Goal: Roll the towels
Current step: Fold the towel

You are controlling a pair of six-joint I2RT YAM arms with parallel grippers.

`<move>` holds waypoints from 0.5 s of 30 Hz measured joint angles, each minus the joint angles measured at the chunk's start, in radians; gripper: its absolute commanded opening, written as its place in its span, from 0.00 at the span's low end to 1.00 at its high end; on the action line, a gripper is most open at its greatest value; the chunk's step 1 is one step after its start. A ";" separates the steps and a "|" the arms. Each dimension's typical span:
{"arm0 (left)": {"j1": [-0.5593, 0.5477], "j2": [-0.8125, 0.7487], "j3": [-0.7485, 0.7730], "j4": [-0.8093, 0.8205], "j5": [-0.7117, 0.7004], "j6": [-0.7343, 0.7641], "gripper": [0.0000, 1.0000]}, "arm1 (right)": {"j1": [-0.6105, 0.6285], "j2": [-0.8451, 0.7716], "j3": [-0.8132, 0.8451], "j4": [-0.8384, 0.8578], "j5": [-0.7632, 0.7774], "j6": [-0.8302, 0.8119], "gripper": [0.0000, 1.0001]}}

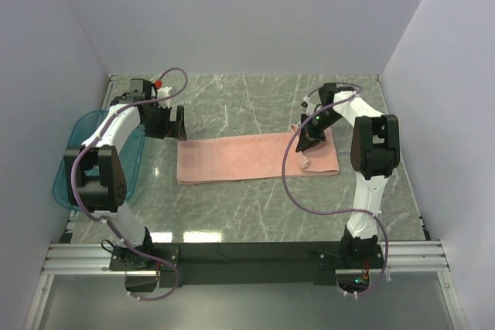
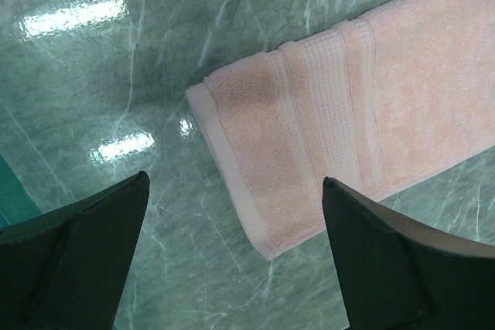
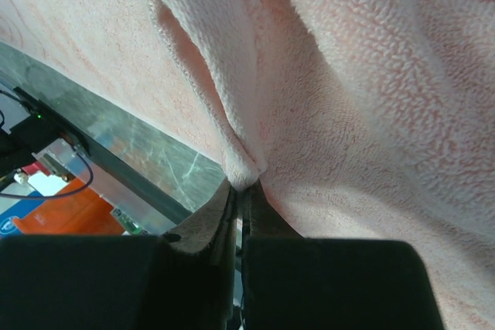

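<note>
The salmon-pink towel (image 1: 247,157) lies flat as a long folded strip across the middle of the table. Its left end with a woven band shows in the left wrist view (image 2: 348,113). My left gripper (image 1: 172,123) is open and empty, hovering just above the table at the towel's left end (image 2: 236,191). My right gripper (image 1: 309,141) is shut on the towel's right end, pinching a fold of terry cloth (image 3: 246,168) and lifting that end a little over itself. The white label is not visible.
A teal translucent plastic tray (image 1: 71,169) sits at the table's left edge under the left arm. White walls enclose the table on the left, back and right. A black rail (image 1: 247,256) runs along the near edge.
</note>
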 measured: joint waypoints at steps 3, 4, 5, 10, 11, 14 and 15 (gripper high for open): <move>0.000 0.006 0.000 0.000 -0.001 0.000 0.99 | 0.001 0.000 -0.009 0.012 0.000 0.011 0.00; 0.000 0.008 0.000 0.001 -0.001 0.000 0.99 | 0.001 0.001 -0.010 0.012 0.000 0.014 0.00; 0.000 0.009 0.000 0.001 -0.002 0.000 1.00 | 0.002 0.002 -0.010 0.014 0.000 0.016 0.00; 0.000 0.011 0.000 0.003 -0.001 0.000 0.99 | 0.002 0.014 -0.010 0.021 -0.001 0.021 0.00; 0.000 0.011 0.000 0.003 -0.001 0.000 1.00 | 0.003 0.023 -0.008 0.020 -0.001 0.021 0.00; 0.000 0.013 0.000 0.003 0.000 0.007 1.00 | 0.008 0.059 0.002 0.014 -0.002 0.021 0.07; 0.000 0.013 0.000 0.003 0.000 0.008 0.99 | 0.011 0.068 0.006 0.008 -0.002 0.021 0.21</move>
